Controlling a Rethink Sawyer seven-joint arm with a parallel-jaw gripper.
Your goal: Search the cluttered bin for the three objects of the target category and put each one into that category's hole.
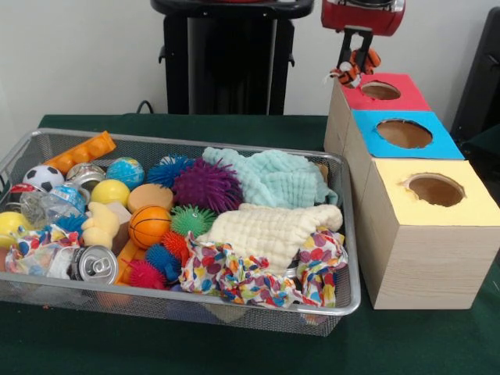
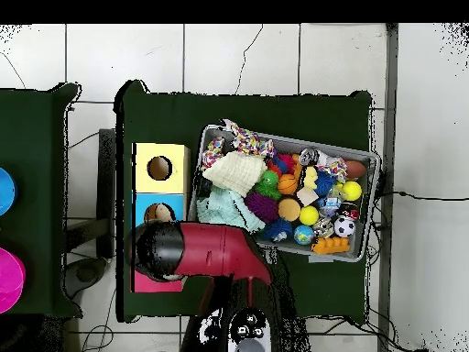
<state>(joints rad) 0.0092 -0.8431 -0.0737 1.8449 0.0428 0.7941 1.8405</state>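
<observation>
Overhead, hand [image 1: 353, 66] pinching striped plush tiger [image 1: 349, 72] beside round red-rimmed hole [image 1: 380, 91] in plywood box [image 1: 341, 117].

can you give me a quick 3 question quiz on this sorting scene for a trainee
1. True or false: the gripper holds the striped tiger plush beside the red-surround hole.
2. Multiple choice: which box stands nearest the front camera? A) red-topped box B) blue-topped box C) yellow-topped box
3. Fill in: the pale yellow plush lies in the wire-mesh ____, beside the orange basketball.

Key:
1. True. The tiger hangs between the fingers just left of the hole, not yet inside it.
2. C
3. bin
</observation>
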